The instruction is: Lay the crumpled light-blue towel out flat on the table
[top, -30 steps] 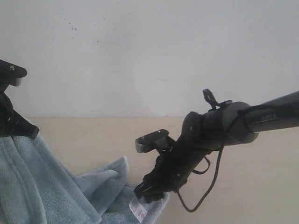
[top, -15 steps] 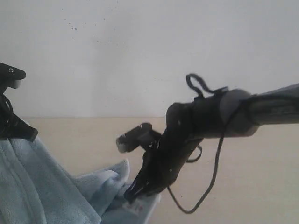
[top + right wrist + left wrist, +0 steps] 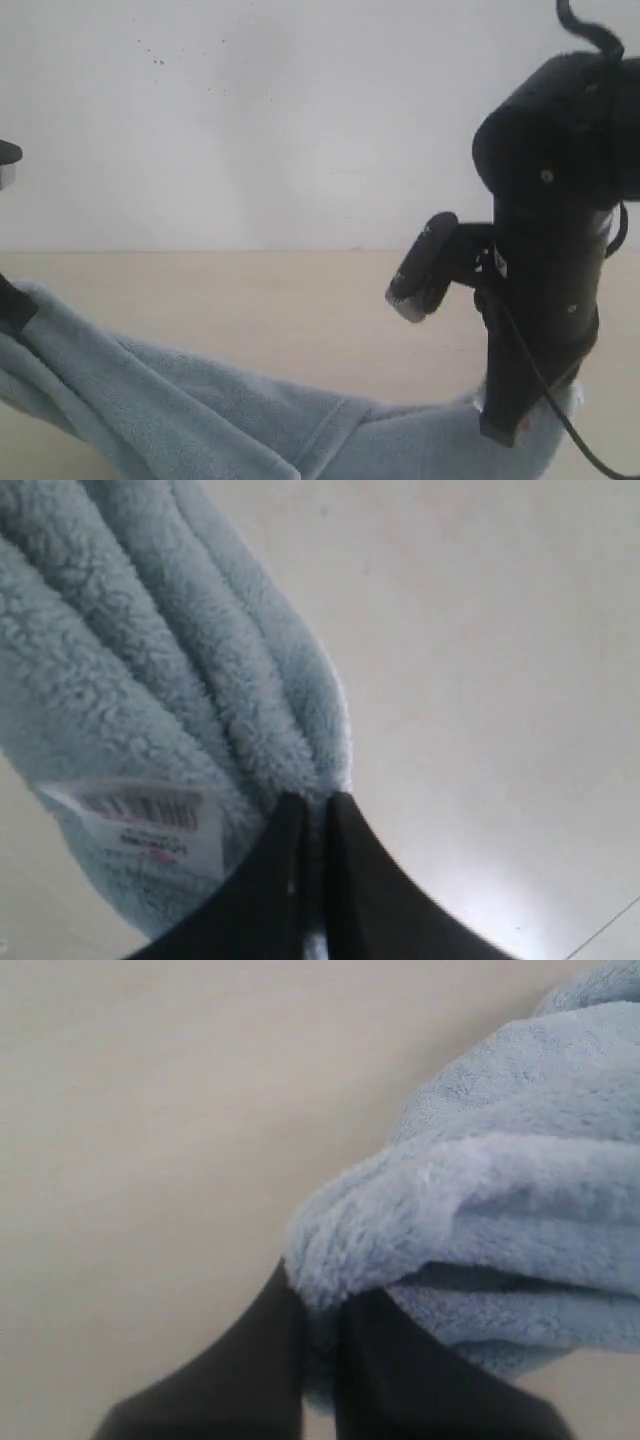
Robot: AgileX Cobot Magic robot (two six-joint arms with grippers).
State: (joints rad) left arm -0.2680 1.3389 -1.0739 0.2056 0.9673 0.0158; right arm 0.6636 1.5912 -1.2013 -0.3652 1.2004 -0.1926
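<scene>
Two ends of the towel (image 3: 200, 400) are pinched, one by left hand (image 3: 320, 1305), one by right hand (image 3: 316, 808).

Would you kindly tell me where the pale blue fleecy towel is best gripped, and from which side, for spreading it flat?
Grip the towel at its two far ends, one beside the white barcoded tag, each from its outer side: the cloth hangs as a long band between them, so outward pulls would likely flatten it on the beige table.

barcoded tag (image 3: 140, 825), print unreadable
</scene>
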